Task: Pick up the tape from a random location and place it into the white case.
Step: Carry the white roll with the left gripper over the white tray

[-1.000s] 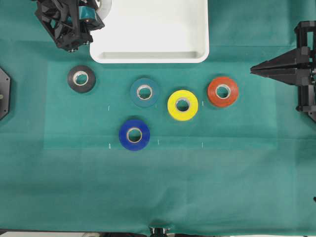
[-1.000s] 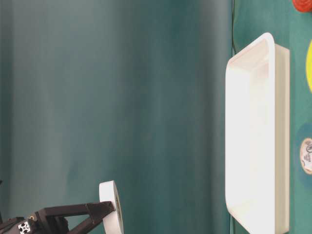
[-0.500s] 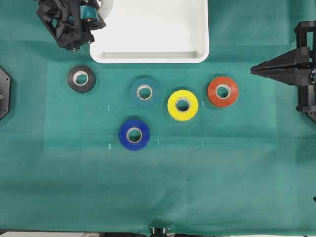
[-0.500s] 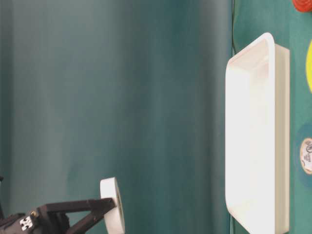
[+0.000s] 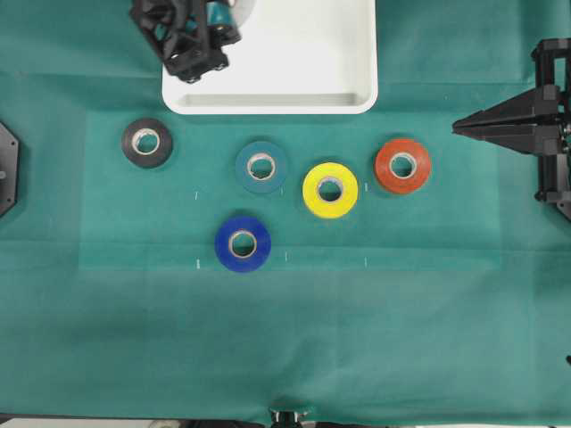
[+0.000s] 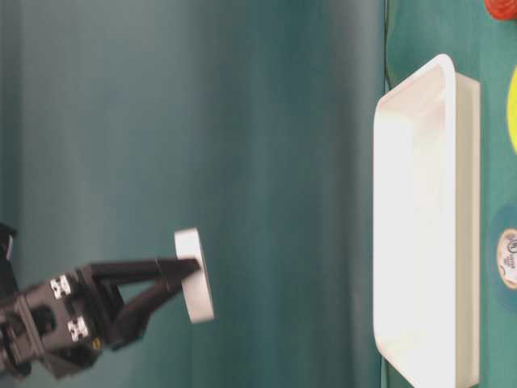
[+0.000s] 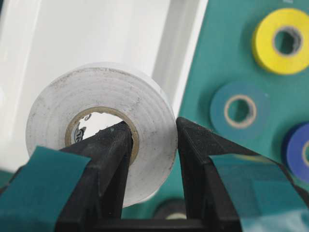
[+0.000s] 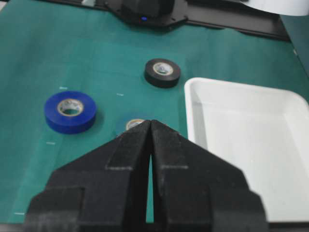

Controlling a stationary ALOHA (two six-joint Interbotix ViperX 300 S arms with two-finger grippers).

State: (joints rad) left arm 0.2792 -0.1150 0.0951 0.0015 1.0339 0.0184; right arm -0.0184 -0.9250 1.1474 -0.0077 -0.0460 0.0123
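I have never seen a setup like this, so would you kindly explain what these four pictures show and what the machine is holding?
These are two robot arms at a table with a green cloth. One picture looks straight down, one looks from table level turned sideways, and two come from cameras on the wrists. The left hand is shut on the white tape, one finger through its core, over the white case. The right hand is shut and holds nothing. On the cloth lie black, teal, yellow, orange and blue rolls.
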